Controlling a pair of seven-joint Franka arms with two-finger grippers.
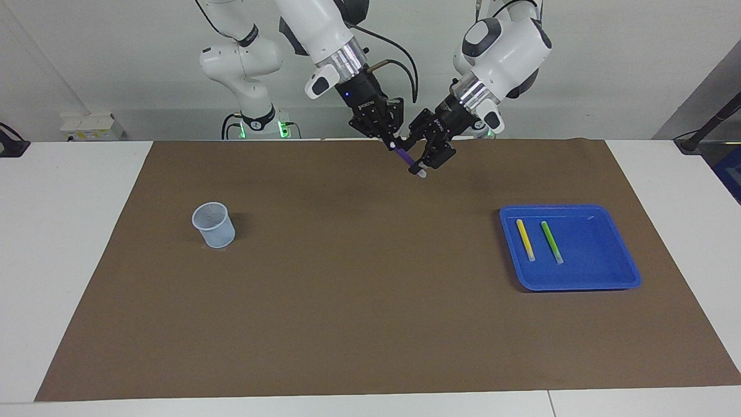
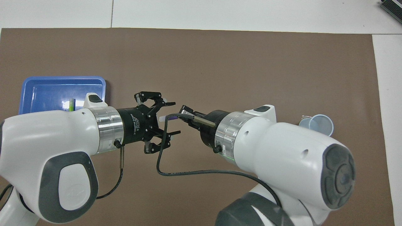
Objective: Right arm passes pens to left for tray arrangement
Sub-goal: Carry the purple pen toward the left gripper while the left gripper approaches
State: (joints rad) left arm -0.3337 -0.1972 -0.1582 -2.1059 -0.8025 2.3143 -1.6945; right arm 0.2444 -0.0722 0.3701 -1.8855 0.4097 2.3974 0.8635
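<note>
Two white robot arms meet in the air over a brown rectangular table mat (image 1: 370, 324), above its middle. The right arm's black two-finger gripper (image 1: 392, 142) is clamped on the upper end of a slim purple marker pen (image 1: 406, 157), which slants down with its whitish end lowest. The left arm's black two-finger gripper (image 1: 424, 164) has its fingers around the pen's lower end; they stand partly apart, and whether they press on the pen cannot be told.

A shallow bright blue plastic tray (image 1: 613, 255) lies on the mat toward the left arm's end. A slim yellow marker pen (image 1: 525, 239) and a slim green marker pen (image 1: 551, 241) lie side by side in it. A small translucent pale-blue cup (image 1: 213, 225) stands upright on the mat, toward the right arm's end.
</note>
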